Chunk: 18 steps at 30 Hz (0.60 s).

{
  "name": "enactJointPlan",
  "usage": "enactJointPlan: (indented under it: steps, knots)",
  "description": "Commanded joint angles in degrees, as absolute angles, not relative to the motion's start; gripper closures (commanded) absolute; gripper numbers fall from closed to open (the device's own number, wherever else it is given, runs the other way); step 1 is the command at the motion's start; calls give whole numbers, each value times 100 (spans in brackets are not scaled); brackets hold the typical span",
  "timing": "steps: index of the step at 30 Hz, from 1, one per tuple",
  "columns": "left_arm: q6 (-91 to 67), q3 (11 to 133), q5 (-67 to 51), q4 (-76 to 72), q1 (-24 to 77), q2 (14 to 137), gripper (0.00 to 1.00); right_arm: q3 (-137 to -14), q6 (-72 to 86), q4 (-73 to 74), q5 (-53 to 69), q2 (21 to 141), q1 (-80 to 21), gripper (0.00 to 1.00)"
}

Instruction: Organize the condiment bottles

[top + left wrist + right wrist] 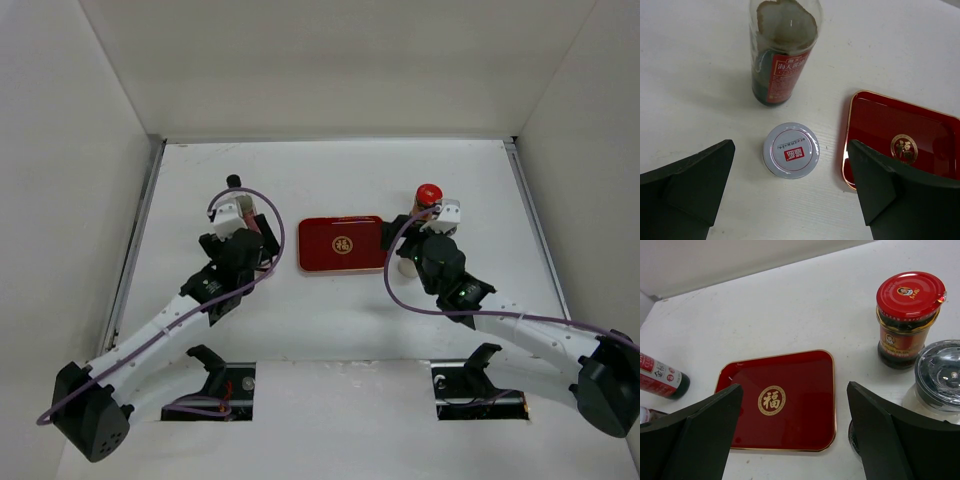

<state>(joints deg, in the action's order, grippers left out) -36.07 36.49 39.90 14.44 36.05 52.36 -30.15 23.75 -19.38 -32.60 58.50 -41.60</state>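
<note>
The tall clear bottle with a red label stands upright; its black cap shows in the top view. A short white-lidded jar sits just in front of it, left of the red tray. My left gripper is open above the white-lidded jar, its fingers apart on either side and touching nothing. The red-capped jar stands right of the tray, with the grey-lidded jar beside it. My right gripper is open and empty near the tray's right edge. A dark round thing is mostly hidden behind its right finger.
The flat red tray with a gold emblem lies mid-table between the arms and holds nothing. White walls close in the table at the left, right and back. A pale round thing shows partly under the right arm.
</note>
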Motion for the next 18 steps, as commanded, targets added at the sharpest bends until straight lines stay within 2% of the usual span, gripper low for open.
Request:
enactJointPlan:
  steps: [1, 4, 6, 7, 8, 10, 11, 13, 15, 16, 18]
  knots:
    - [-3657, 3885, 4104, 1363, 3477, 4932, 0, -3041, 2364, -2329, -3296, 5757, -4170, 8]
    - [-3446, 3841, 4113, 1135, 3178, 4703, 0, -3067, 2347, -2285, -3287, 5757, -4170, 8]
    - [-3227, 3963, 4043, 1072, 3046, 4807, 0, -3050, 2338, -2329, -3278, 5731, -4170, 13]
    - [-3095, 4077, 4078, 1098, 3037, 4886, 0, -3059, 2338, -2329, -3270, 5757, -4179, 21]
    - [-2955, 4183, 4113, 1090, 3089, 4922, 0, -3076, 2338, -2312, -3235, 5792, -4179, 34]
    - [-2595, 4402, 4157, 959, 3185, 4931, 0, -3146, 2338, -2215, -3156, 5871, -4179, 67]
    - [-2419, 4525, 4183, 854, 3221, 4939, 0, -3190, 2355, -2137, -3138, 5888, -4188, 77]
    - [-2120, 4789, 4175, 643, 3178, 5088, 0, -3261, 2373, -2004, -3138, 5906, -4232, 82]
    - [-1908, 5096, 4105, 606, 3037, 5395, 0, -3252, 2373, -2039, -3155, 5906, -4249, 79]
    - [-1838, 5237, 4052, 624, 2976, 5553, 5, -3243, 2373, -2039, -3138, 5906, -4249, 75]
    - [-1810, 5387, 3929, 572, 2905, 5739, 47, -3243, 2364, -2039, -3138, 5906, -4249, 69]
